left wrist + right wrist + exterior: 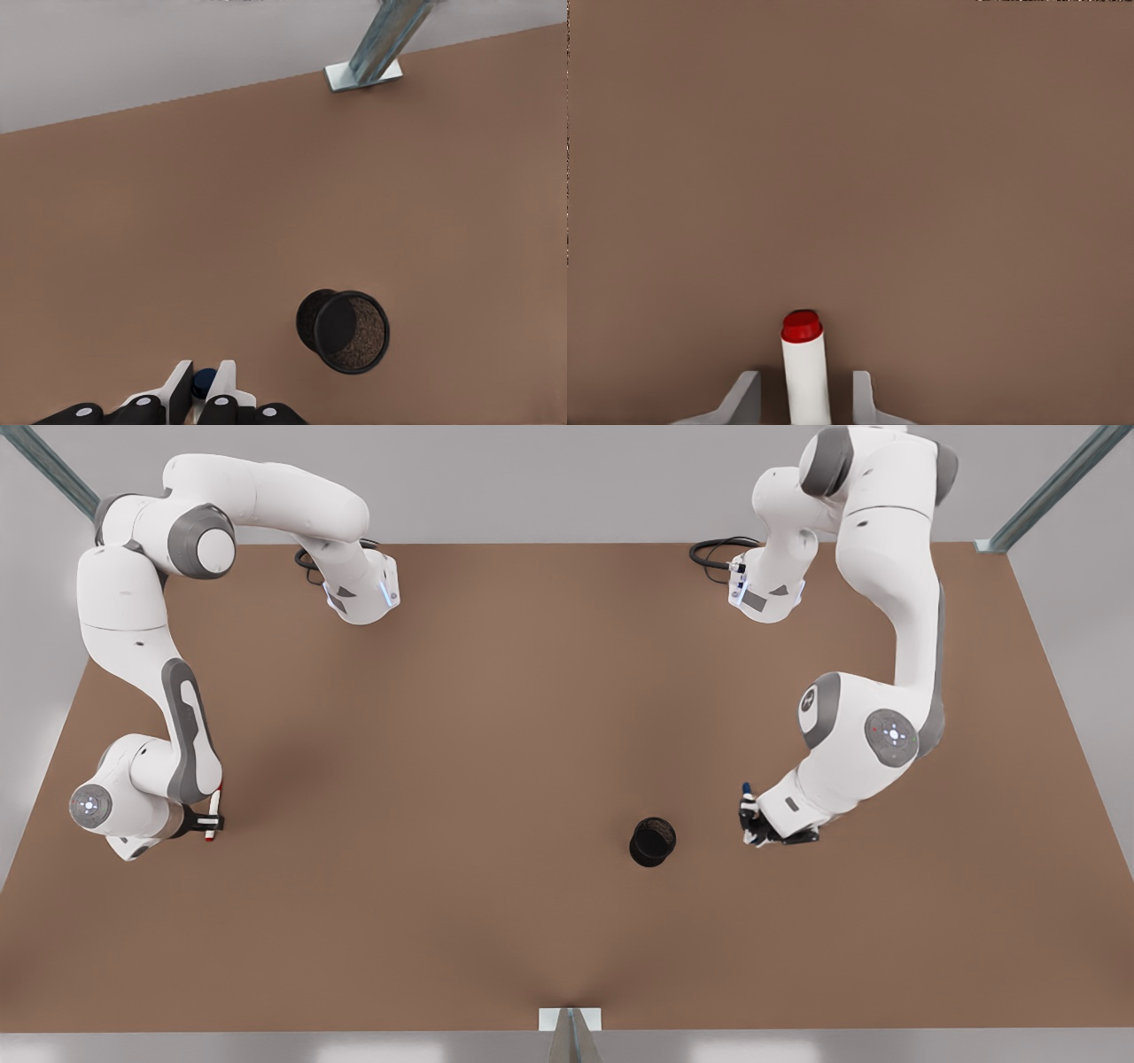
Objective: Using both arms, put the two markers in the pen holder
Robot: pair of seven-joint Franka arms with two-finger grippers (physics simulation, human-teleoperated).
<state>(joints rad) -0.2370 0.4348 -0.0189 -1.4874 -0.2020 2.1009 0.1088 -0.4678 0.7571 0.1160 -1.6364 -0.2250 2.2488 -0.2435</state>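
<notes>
Left claw (749, 819) clenched on blue-capped marker (204, 382) near round black cup (653, 841); right claw (205, 824) loosely straddles red-tipped marker (804, 372)

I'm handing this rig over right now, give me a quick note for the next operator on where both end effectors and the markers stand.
Left end effector, on the front view's right, is shut on the blue marker, just beside the pen holder.
Right end effector, on the front view's left, sits around the red marker; its fingers stand apart from the barrel, so the grip is not closed.
The pen holder stands on the table with no marker in it.
Done: both arms are at their markers.
Left: close on the red one, carry both over, drop them into the holder.
</notes>
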